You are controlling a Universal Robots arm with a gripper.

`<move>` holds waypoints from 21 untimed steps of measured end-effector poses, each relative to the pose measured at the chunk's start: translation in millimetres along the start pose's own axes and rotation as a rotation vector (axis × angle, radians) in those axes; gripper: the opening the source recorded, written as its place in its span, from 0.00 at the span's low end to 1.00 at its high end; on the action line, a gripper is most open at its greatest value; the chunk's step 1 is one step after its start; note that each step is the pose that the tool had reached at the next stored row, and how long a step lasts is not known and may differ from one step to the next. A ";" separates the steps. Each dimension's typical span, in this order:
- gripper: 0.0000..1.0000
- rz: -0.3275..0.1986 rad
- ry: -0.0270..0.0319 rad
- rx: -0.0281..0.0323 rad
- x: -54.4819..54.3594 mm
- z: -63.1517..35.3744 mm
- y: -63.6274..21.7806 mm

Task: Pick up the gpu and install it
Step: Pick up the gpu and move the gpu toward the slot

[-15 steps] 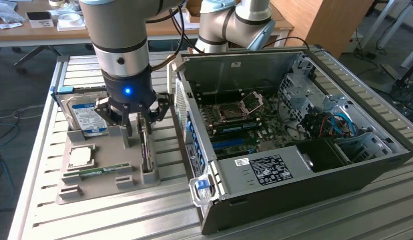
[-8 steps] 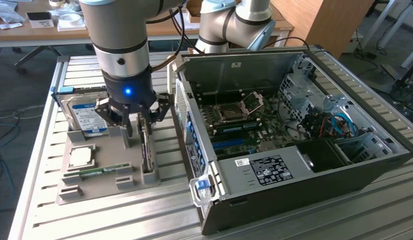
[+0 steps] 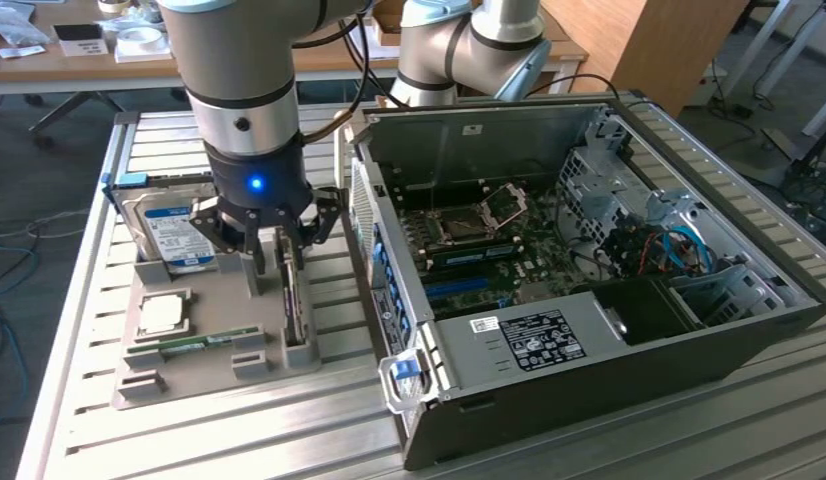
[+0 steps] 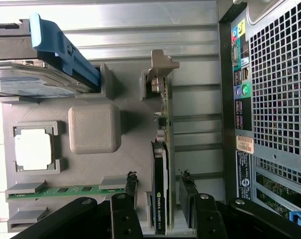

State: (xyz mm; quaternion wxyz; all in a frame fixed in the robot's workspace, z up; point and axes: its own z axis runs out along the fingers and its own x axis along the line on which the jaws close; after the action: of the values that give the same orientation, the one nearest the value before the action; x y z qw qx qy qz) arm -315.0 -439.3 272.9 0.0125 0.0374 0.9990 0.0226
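Since the thin green circuit-board gpu (image 4: pixel 161 159) with its black cooler stands on edge in a slot at the grey moulded tray's (image 3: pixel 206 365) edge nearest the open black computer case (image 3: pixel 613 330), the black hand (image 3: pixel 282 262) straddles it from above. The hand is released, with its fingers (image 4: pixel 132 185) either side of the card and not yet touching it.

A grey tray (image 3: pixel 186 385) lies on a slatted metal table (image 3: pixel 253 440). At the tray's far end, a hard drive (image 3: pixel 166 228) with a blue-white label stands on edge in a slot. A CPU (image 3: pixel 162 313) lies flat in a recess mid-tray, with a RAM stick (image 3: pixel 200 343) slotted just beside it. To the exterior view's right of the tray is an open PC case (image 3: pixel 627 400), its motherboard (image 3: pixel 493 250) exposed.
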 end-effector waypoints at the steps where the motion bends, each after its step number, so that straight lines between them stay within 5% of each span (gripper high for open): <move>1: 0.47 0.000 0.0000 0.0000 0.0 0.0 0.0; 21: 0.47 0.000 -0.0001 0.0000 0.0 7.5 -3.2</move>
State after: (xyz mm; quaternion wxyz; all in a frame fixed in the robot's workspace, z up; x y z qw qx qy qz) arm -315.1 -442.2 265.3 0.0125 0.0375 0.9990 0.0226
